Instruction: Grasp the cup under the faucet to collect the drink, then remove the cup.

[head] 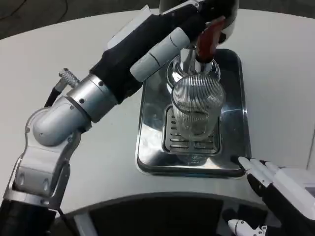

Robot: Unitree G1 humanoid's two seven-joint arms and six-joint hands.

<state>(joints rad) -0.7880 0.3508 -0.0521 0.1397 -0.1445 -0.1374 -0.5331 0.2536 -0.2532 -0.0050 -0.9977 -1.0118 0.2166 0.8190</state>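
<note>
A clear ribbed glass cup (197,109) stands upright on the slotted grille of a silver drip tray (151,123), directly under the chrome faucet (193,66). My left arm reaches across from the lower left, and my left hand (220,14) is open at the top of the faucet's red-brown tap handle (208,38) above the cup. My right hand (283,189) sits low at the bottom right, just off the tray's near right corner. Its fingers (253,166) are spread toward the tray and hold nothing. It is clear of the cup.
The white round table (74,54) extends to the left and far side of the tray. Its curved front edge runs along the bottom, with dark floor beyond. My left forearm (133,54) is above the table, left of the tray.
</note>
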